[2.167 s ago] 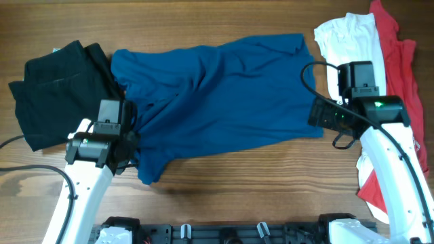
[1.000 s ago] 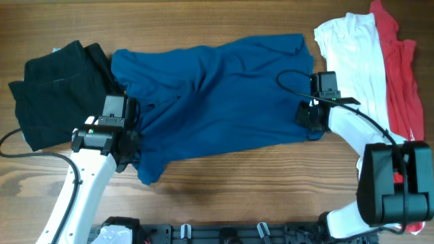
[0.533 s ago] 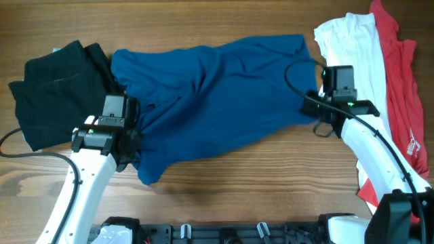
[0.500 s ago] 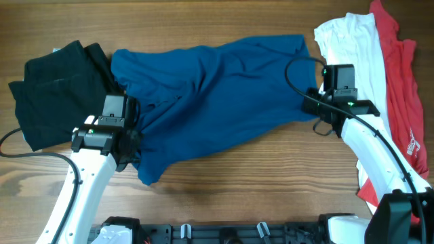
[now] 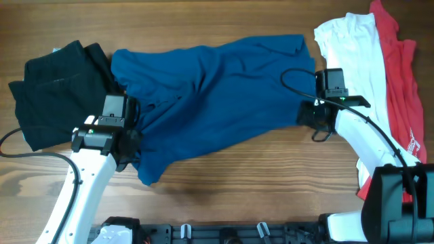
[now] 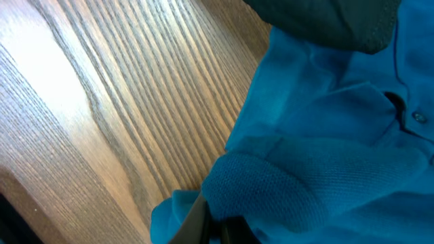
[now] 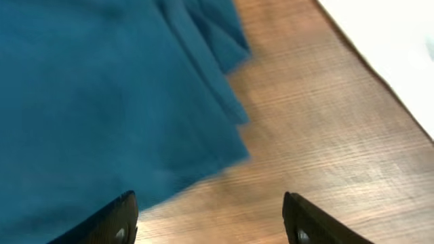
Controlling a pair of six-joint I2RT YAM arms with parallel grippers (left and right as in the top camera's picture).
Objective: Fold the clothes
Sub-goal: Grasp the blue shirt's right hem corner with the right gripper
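Table (image 5: 237,183) holds blue shirt (image 5: 217,95), black garment (image 5: 54,88), white shirt (image 5: 352,47), red shirt (image 5: 400,74).

The blue shirt (image 6: 339,156) fills the right side and the bottom of the picture. It is soft and full of folds. A thick fold of it is bunched up at the left gripper (image 6: 215,227). The gripper's dark fingers are pressed tight together on that fold. Above the shirt lies a dark cloth (image 6: 325,20), touching it. A small button (image 6: 417,116) sits on the shirt's right part. Left of the shirt is the brown wooden table (image 6: 102,102).
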